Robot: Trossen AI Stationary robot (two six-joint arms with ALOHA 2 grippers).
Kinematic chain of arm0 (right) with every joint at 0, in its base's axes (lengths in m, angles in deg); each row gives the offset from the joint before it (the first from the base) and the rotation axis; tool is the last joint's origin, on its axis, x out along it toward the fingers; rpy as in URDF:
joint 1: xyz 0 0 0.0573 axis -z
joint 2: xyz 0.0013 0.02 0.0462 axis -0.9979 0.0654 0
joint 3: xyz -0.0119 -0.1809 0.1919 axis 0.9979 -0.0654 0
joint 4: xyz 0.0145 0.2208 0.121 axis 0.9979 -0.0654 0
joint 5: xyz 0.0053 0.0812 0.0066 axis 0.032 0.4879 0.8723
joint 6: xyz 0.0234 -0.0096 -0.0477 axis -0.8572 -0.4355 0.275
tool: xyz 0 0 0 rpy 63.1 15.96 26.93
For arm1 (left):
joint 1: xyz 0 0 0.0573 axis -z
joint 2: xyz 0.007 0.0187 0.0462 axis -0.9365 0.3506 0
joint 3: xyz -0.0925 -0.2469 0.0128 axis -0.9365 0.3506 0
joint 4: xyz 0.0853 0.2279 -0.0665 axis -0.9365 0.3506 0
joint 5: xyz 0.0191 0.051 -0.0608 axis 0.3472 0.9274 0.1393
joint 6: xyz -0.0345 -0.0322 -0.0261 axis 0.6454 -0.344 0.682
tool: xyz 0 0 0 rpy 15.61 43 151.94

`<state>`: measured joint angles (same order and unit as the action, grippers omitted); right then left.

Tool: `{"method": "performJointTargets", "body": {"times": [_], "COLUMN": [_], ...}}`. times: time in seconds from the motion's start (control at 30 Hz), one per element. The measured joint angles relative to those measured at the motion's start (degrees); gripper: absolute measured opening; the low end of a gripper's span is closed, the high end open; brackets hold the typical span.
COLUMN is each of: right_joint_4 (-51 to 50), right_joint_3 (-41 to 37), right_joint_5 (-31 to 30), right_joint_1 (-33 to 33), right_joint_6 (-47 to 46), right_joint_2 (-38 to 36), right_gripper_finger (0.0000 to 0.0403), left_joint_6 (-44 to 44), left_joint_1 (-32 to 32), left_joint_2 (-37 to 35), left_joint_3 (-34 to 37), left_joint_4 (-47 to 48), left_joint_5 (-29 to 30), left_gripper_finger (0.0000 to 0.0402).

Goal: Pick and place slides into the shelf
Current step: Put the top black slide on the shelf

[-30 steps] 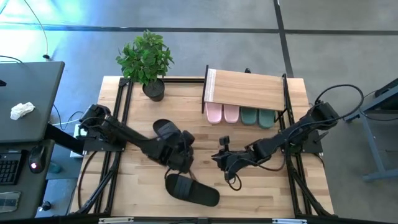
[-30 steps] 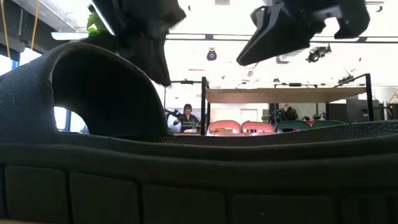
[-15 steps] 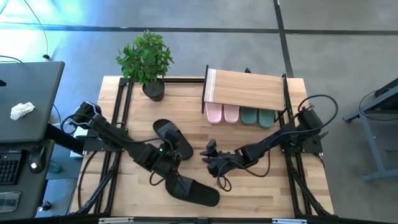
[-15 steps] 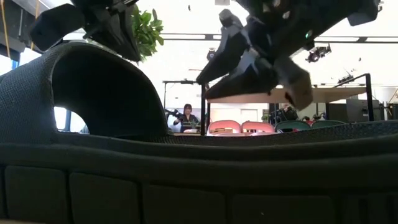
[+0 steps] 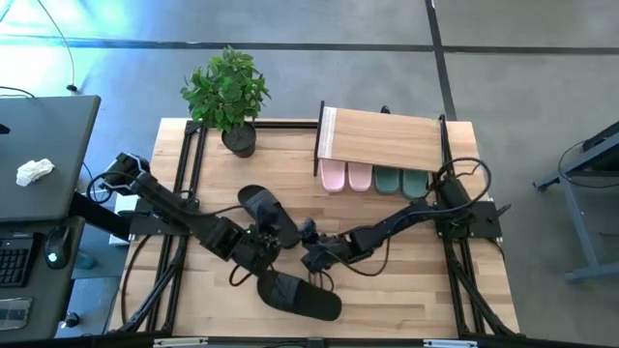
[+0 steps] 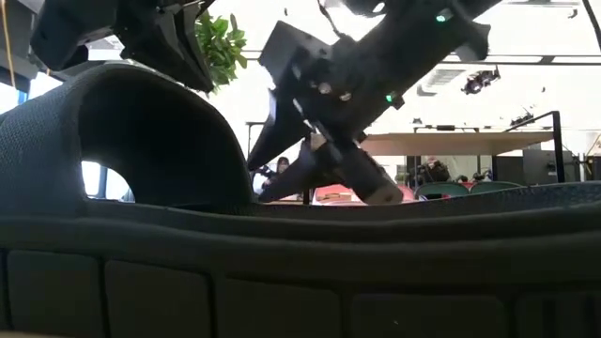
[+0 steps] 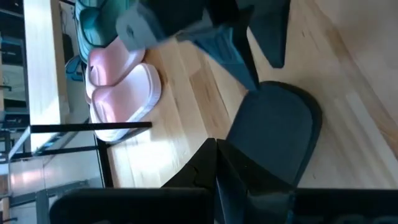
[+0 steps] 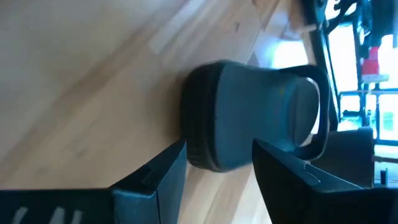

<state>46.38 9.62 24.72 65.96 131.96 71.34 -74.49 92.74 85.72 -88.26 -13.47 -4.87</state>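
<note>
Two black slides lie on the table: one in the middle (image 5: 266, 215), one by the near edge (image 5: 300, 295) that fills the low view (image 6: 282, 263). Two pink slides (image 5: 345, 177) and two teal slides (image 5: 399, 181) stand under the shelf (image 5: 382, 135). My right gripper (image 5: 308, 253) is open and low, pointing toward the table's left at the middle slide's end (image 8: 249, 121), its fingers short of it. My left gripper (image 5: 259, 246) is shut between the two black slides, just near of the middle one (image 7: 273, 137). My left gripper's shut fingertips (image 7: 216, 155) hover well above the near edge of the middle black slide. The fingers themselves cover that spot, but they do not touch it.
A potted plant (image 5: 227, 97) stands at the far left corner of the table. Black frame rails (image 5: 189, 184) run along both sides of the table. A dark desk (image 5: 44, 164) stands beyond the left edge. People show in the room behind (image 6: 282, 178).
My right gripper has gone toward the table's left and down, and has opened. My left gripper has moved a little toward the left edge and up, and still partly covers the middle black slide.
</note>
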Motion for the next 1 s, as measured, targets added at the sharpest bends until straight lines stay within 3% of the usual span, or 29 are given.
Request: {"method": "performJointTargets", "body": {"times": [0.27, 0.7, 1.0], "right_joint_4": [-6.1, -3.3, -2.5], "right_joint_3": [5.3, 6.1, 6.0], "right_joint_5": [2.2, -0.4, 0.0], "right_joint_1": [1.7, 1.8, 2.0], "right_joint_6": [1.5, 1.0, -1.0], "right_joint_2": [4.1, 6.1, 6.1], "right_gripper_finger": [0.0174, 0.0173, 0.0110], "left_joint_6": [0.0, -0.5, -0.6], "left_joint_1": [0.0, 0.0, 0.0], "left_joint_2": [-0.1, -0.1, -0.1], "left_joint_3": [0.0, 0.0, 0.0], "left_joint_4": [1.0, 0.2, -0.1], "left_joint_5": [0.0, 0.0, 0.7], "left_gripper_finger": [0.0001, 0.0001, 0.0001]}}
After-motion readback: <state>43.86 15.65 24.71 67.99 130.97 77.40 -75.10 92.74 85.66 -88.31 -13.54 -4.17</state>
